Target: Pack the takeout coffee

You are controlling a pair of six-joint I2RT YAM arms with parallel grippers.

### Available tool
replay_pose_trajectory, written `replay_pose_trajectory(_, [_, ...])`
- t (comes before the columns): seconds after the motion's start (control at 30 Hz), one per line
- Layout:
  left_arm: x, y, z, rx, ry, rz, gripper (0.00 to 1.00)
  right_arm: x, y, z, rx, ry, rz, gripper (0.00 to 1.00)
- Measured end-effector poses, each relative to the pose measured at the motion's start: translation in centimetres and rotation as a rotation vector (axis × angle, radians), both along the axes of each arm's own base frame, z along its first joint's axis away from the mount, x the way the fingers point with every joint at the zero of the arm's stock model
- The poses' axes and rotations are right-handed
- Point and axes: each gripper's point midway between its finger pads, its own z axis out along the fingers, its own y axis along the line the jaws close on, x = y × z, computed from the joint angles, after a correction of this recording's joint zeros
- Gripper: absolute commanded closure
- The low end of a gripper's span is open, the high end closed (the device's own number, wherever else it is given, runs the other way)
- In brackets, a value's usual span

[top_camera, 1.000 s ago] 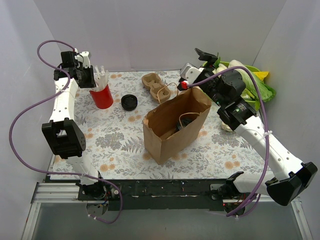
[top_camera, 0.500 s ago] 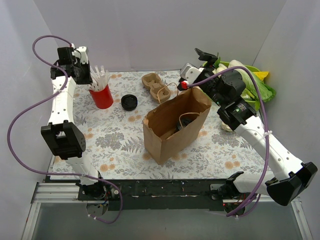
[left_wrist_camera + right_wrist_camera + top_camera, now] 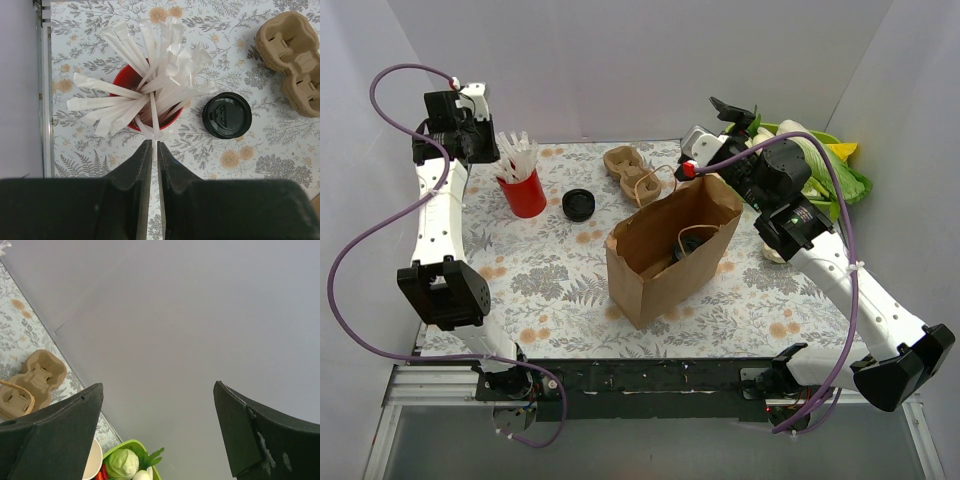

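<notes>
Floral-print desk (image 3: 550,280), plain white walls on every side. From my station I see the left gripper (image 3: 154,144) hanging over the red cup (image 3: 121,82) at 10 o'clock. It is clenched almost flush on one white straw (image 3: 154,117) whose far end sits in the bunch. The black coffee lid (image 3: 230,115) lies at the red cup's 3 o'clock, near it but apart; I cannot tell whether a cup sits under it. The tan carrier (image 3: 625,162) rests at 12 o'clock, just behind the brown bag (image 3: 660,275). That bag stands open mid-desk with a round dark thing (image 3: 692,242) inside. The right gripper (image 3: 157,390) is released, spread wide toward the wall near 1 o'clock.
</notes>
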Motion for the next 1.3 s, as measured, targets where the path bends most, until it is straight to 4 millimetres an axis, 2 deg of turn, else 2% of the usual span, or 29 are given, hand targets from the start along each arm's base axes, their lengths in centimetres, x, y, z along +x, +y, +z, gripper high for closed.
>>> replay_pose_trajectory(0.07, [0.0,0.0,-0.3,-0.004,0.007,0.0,1.0,0.0,0.0,-0.1,-0.001,0.001,0.0,0.02])
replay_pose_trajectory(0.33, [-0.6,-0.4,-1.9,-0.014,0.038,-0.019,1.0,0.1,0.1,-0.7,0.0,0.02,0.002,0.02])
replay_pose_trajectory(0.37, [-0.6,-0.4,-1.9,-0.014,0.037,-0.02,0.76,0.1,0.1,-0.7,0.002,0.022,0.002,0.02])
replay_pose_trajectory(0.4, [-0.6,-0.4,-1.9,-0.014,0.036,-0.02,0.67,0.0,0.1,-0.7,0.005,0.024,0.003,0.02])
replay_pose_trajectory(0.47, [-0.8,-0.4,-1.9,-0.008,0.037,-0.025,0.61,0.0,0.1,-0.7,0.007,0.026,0.004,0.02])
replay_pose_trajectory(0.67, [-1.1,-0.7,-3.0,-0.019,0.061,-0.035,0.62,0.0,0.1,-0.7,0.007,0.026,0.004,0.02])
replay_pose_trajectory(0.93, [-0.8,-1.0,-4.0,-0.029,0.081,-0.056,0.72,0.0,0.1,-0.7,0.007,0.026,0.004,0.02])
replay_pose_trajectory(1.2, [-0.2,-0.9,-6.5,-0.036,0.137,-0.06,0.74,0.0,0.1,-0.7,0.007,0.026,0.003,0.02])
replay_pose_trajectory(1.3, [-0.2,-0.9,-6.8,-0.036,0.145,-0.06,0.77,0.0,0.1,-0.8,0.007,0.026,0.003,0.02])
